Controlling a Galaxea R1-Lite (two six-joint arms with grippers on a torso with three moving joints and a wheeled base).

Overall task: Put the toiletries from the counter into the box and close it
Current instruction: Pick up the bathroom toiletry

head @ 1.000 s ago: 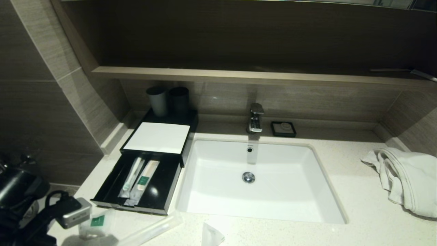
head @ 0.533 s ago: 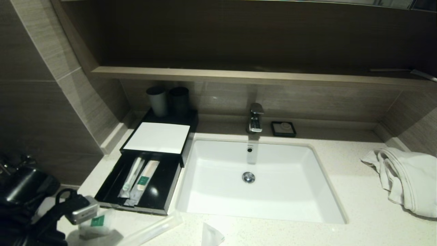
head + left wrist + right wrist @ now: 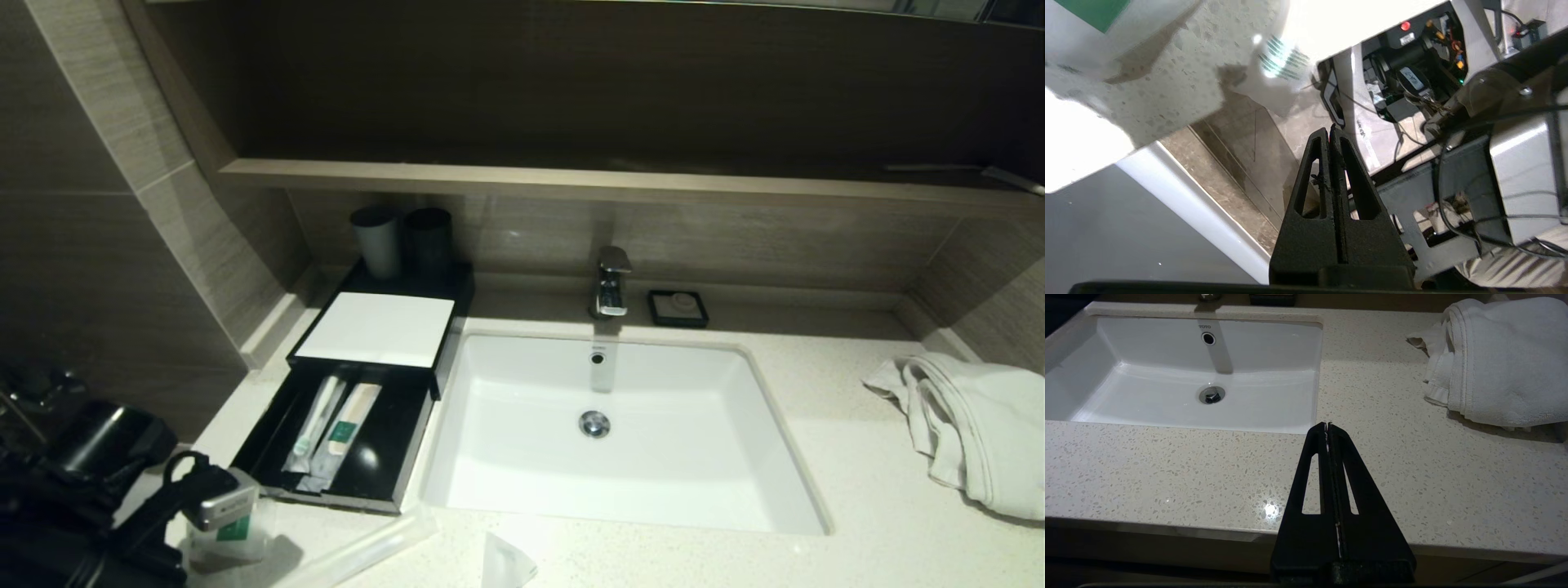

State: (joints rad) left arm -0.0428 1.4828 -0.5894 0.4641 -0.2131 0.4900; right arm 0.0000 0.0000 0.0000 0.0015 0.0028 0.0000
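Loading step underway: box (image 3: 375,327) at far left of counter (image 3: 857,490), drawer open holding two packets (image 3: 331,425); left gripper (image 3: 1331,132), jaws closed and empty, hangs at the near-left edge by a green-marked pouch (image 3: 233,531); next it likely must open, then grasp.

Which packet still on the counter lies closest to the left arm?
The short pouch with the green square, right beside the left arm's wrist; the long packet lies farther right.

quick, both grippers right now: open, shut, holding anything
Left gripper: shut, holding nothing, off the counter's near left edge.
Right gripper: shut, empty, parked at the counter's front.
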